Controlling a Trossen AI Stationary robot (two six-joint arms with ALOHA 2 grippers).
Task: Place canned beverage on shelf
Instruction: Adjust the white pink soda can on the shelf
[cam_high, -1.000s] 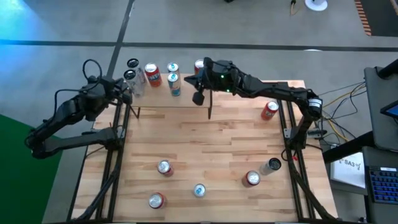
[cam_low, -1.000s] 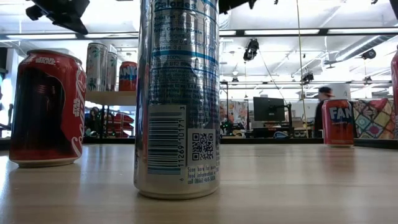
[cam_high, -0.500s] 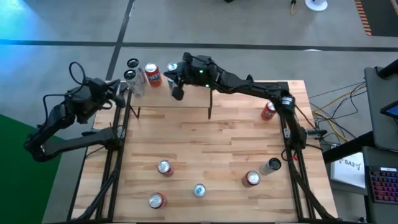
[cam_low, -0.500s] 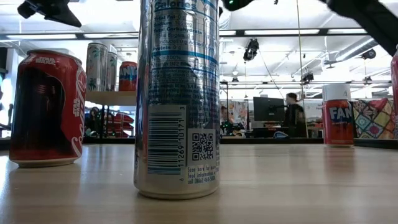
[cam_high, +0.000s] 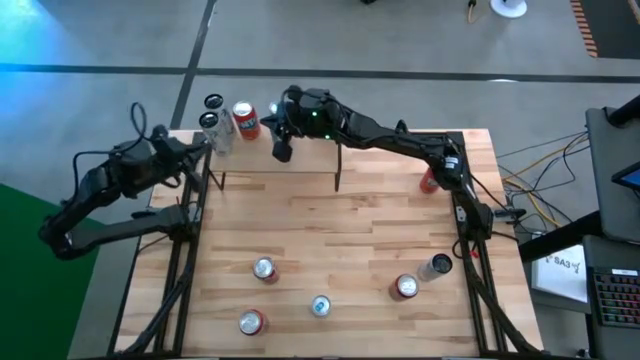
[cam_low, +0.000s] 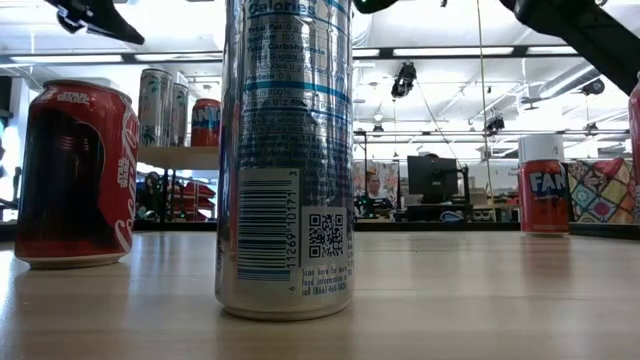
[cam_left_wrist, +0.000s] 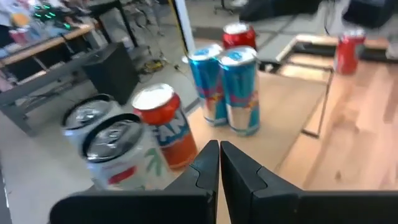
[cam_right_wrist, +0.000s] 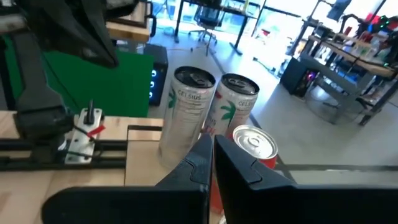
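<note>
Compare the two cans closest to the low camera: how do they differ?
The silver can is slim and tall, its top out of frame; the red cola can is shorter and wider, fully in frame. The silver can shows a barcode and QR code; the red can shows white script lettering. The silver can stands nearer the camera, the red can farther back. Both stand upright on the wooden table.

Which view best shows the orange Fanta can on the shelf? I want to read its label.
The left wrist view: the Fanta can is close, label facing. The high view shows its top and only part of its label, the low view a distant sliver, the right wrist view mostly its lid.
</note>
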